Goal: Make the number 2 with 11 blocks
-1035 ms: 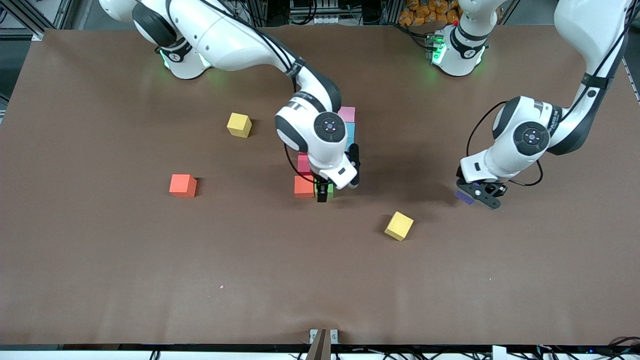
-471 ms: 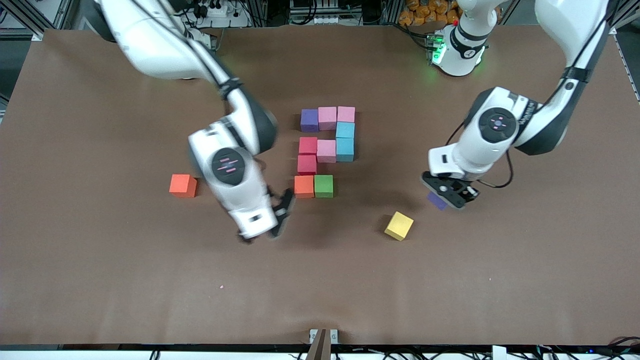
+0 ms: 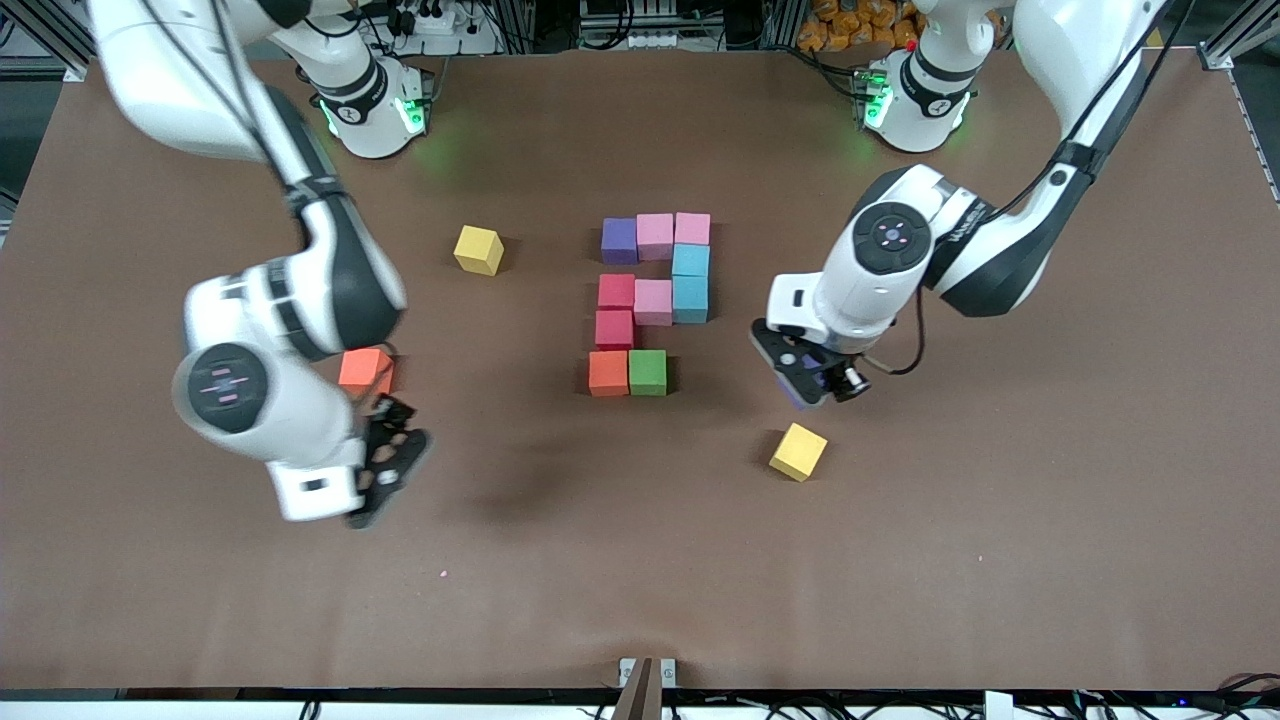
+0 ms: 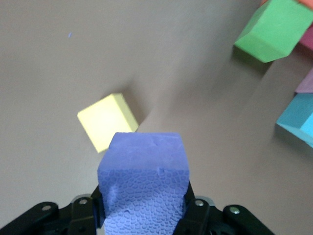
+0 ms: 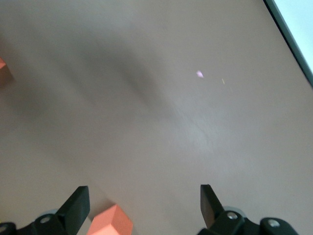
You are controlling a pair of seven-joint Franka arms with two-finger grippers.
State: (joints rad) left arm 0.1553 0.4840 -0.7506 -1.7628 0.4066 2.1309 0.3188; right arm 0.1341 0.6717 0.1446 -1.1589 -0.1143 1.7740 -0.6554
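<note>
Since the earlier frames the right arm has swung off the number 2 toward its own end of the table, and the left arm has carried its purple block in closer to the digit.

Front view: right gripper hangs over bare table, just nearer the camera than a loose orange-red cube; fingers apart, nothing btwn them. Left gripper is over the table just farther from the camera than a yellow cube; a sliver of purple shows under it, prob. the held block. The digit has ten cubes down; the spot beside the green block, toward the left arm's end, is bare. Another yellow cube sits toward the right arm's end.

Left wrist view: fingers clamped on the purple block.

Right wrist view: fingers wide apart, empty.
</note>
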